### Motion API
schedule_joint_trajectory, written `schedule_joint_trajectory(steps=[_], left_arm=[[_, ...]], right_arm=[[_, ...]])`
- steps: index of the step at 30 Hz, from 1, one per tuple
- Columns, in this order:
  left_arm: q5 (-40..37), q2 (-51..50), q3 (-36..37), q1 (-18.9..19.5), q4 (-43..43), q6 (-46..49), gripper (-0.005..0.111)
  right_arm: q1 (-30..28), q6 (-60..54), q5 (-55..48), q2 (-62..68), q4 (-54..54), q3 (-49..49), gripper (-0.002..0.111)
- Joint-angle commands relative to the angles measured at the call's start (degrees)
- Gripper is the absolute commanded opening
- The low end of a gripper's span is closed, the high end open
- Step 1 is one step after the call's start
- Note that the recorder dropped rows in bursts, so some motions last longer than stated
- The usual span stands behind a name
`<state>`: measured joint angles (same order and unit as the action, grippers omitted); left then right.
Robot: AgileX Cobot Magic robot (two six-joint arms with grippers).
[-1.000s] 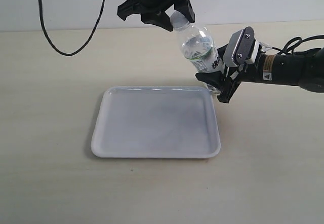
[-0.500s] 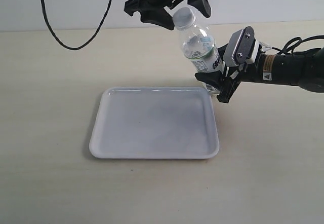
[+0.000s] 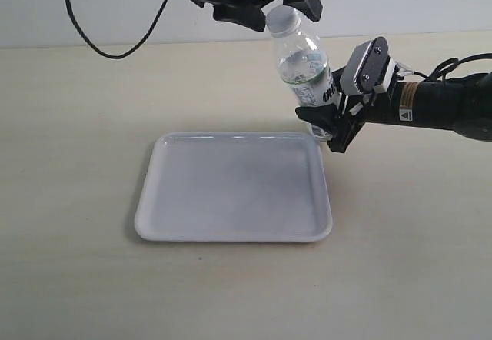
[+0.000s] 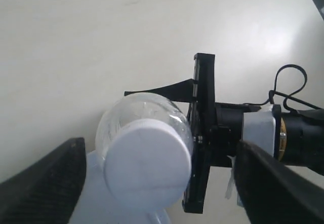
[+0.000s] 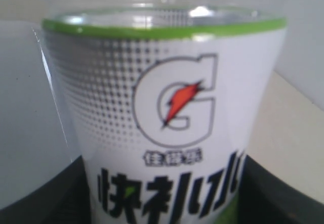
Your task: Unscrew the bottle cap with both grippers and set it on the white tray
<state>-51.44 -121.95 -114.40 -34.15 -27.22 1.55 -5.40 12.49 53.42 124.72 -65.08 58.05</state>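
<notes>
The clear bottle [image 3: 305,65] hangs tilted above the far right corner of the white tray [image 3: 234,190]. My right gripper [image 3: 324,125] is shut on its labelled lower body [image 5: 167,133], one black finger on each side. The white bottle cap [image 3: 282,20] sits on the neck. My left gripper [image 3: 281,11] hovers at the cap from above, open. In the left wrist view the cap [image 4: 148,161] lies between the two dark fingers [image 4: 48,183] with a gap on either side. A strip of the tray [image 4: 91,196] shows beneath the bottle.
A black cable [image 3: 100,44] loops over the table's far left side. The right arm [image 3: 438,105] stretches in low from the right edge. Bare beige tabletop [image 3: 84,278] surrounds the tray.
The left gripper's jaws, partly open around the cap a second ago, have spread further apart. The bottle's top has shifted slightly up and to the right.
</notes>
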Motion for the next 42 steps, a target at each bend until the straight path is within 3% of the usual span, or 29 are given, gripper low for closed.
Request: schedule_joint_trajectory(steps=[1,24,33,42], left_arm=[[2.5,1.2,-0.4,-0.1,-0.2,0.5,0.077],[3.6,1.2,-0.4,-0.1,0.0,-0.7,0.077],[3.8,1.2,-0.4,-0.1,2.6,-0.5,0.061],[3.7,1.2,-0.4,-0.9,2.7,-0.3,0.061]], right_arm=[[0.1,2.7,3.4,-0.5,1.7,0.1,0.0],[0.1,1.7,6.6,2.2,3.6,0.1,0.0],[0.1,1.7,6.6,2.2,3.6,0.1,0.0],[0.1,1.7,6.6,2.2,3.7,0.1,0.0]])
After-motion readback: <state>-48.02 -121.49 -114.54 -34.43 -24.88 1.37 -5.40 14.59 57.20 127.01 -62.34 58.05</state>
